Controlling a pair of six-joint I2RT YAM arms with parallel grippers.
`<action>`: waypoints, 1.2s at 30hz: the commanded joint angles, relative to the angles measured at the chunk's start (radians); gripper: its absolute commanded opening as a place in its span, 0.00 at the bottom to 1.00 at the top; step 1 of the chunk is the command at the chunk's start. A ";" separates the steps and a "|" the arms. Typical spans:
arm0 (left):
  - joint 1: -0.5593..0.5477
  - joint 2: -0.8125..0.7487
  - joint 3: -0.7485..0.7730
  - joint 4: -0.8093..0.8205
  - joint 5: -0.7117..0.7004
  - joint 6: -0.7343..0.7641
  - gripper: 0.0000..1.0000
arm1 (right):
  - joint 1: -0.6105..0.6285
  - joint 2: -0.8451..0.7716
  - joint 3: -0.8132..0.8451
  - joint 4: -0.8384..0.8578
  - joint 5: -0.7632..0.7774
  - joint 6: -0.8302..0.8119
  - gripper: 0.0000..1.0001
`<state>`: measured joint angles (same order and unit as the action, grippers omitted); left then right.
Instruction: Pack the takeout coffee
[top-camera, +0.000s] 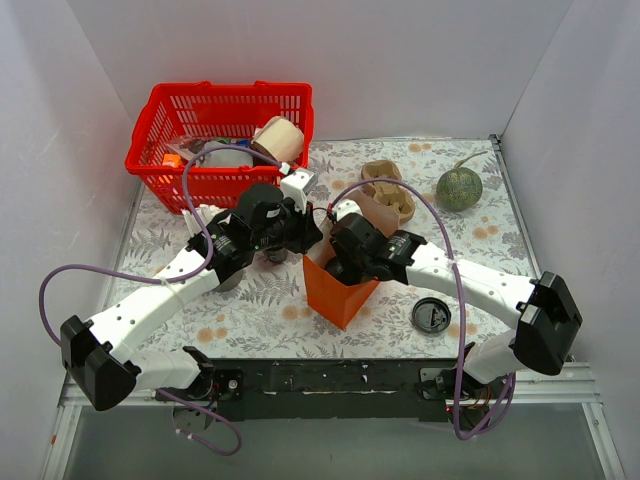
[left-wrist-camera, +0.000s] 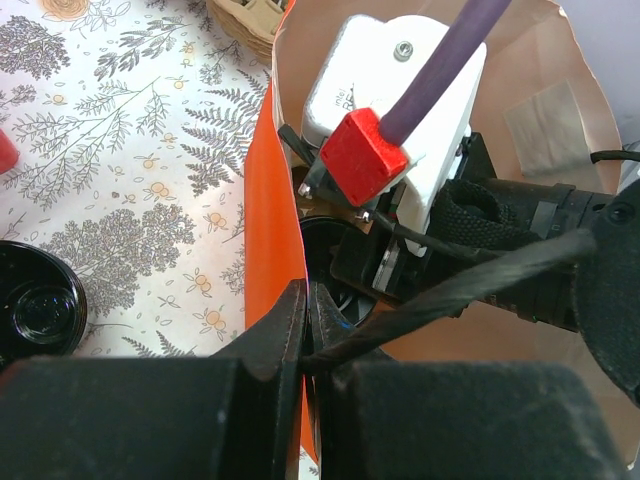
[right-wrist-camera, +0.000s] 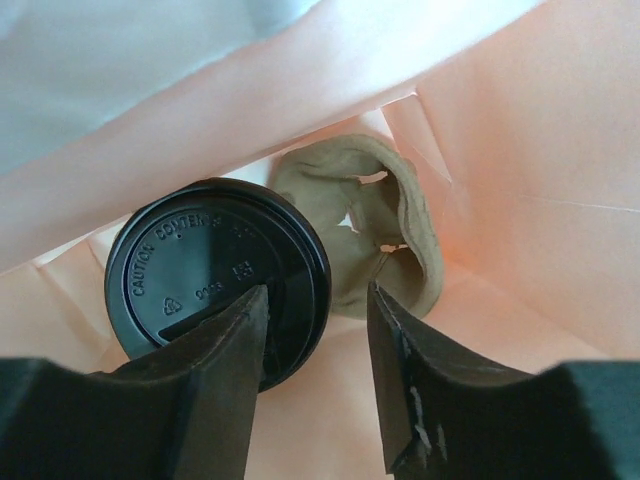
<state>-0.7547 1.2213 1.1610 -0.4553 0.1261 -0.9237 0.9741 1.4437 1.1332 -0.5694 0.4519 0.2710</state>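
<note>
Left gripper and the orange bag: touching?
Touching. The left wrist view shows the left gripper shut on the orange bag. The bag's wall runs down between the two fingers, with no gap on either side.

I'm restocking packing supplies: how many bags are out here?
1: the orange bag stands open mid-table, the left gripper pinching its rim and the right gripper inside it. Others could lie hidden in the red basket.
</note>
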 joint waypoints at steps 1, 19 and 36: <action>-0.001 -0.011 0.037 -0.017 -0.022 0.002 0.00 | 0.008 -0.022 0.045 -0.044 -0.056 0.033 0.56; -0.001 -0.009 0.040 -0.029 -0.057 -0.001 0.00 | -0.002 -0.083 0.074 -0.053 -0.216 0.042 0.80; -0.002 0.009 0.046 -0.034 -0.066 -0.001 0.00 | -0.015 -0.104 0.083 -0.060 -0.343 0.020 0.86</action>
<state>-0.7555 1.2270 1.1740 -0.4778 0.0895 -0.9245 0.9638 1.3804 1.1595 -0.6308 0.1711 0.3073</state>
